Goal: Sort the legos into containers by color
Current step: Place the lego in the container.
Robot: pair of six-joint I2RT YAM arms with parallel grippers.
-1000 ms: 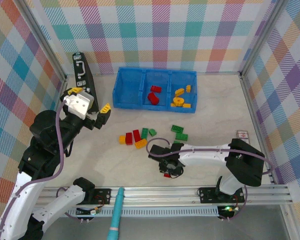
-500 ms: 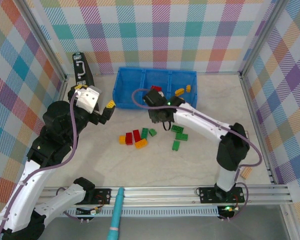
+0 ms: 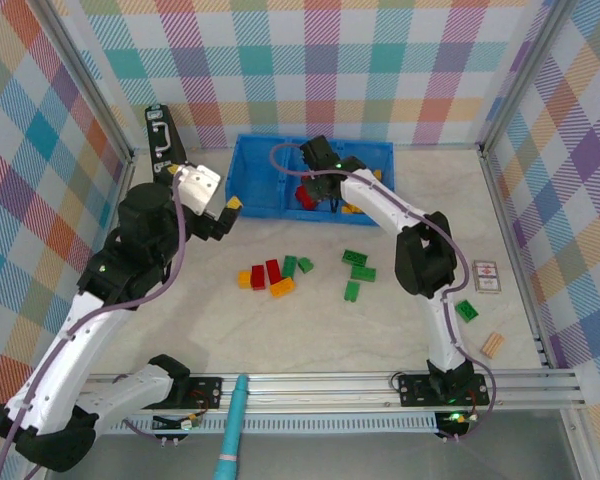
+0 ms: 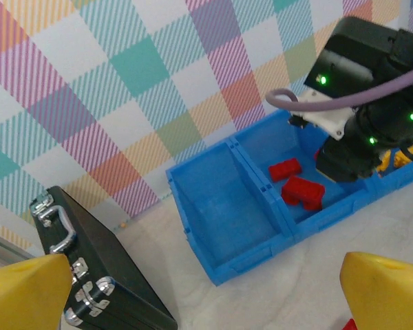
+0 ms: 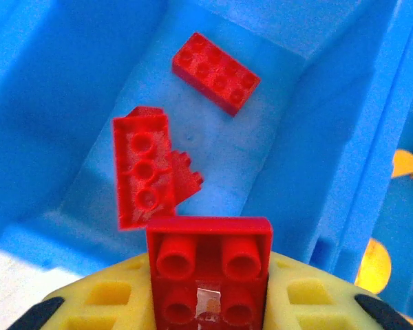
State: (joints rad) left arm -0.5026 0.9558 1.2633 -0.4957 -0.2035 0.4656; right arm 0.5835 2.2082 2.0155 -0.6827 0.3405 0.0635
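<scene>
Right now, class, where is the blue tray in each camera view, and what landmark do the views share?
Top external: blue tray at the far centre.
Left wrist: blue tray centre to right, beside the black case.
Right wrist: blue tray close up, middle compartment central.
Shared landmark: red legos in the middle compartment.

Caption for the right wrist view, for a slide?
Right tool holds a red brick over three red bricks in the blue tray.

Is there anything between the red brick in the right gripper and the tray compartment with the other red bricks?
Nothing visible. The right gripper holds the red brick directly above the middle compartment of the blue tray, where three red bricks lie with bare floor beside them.
</scene>
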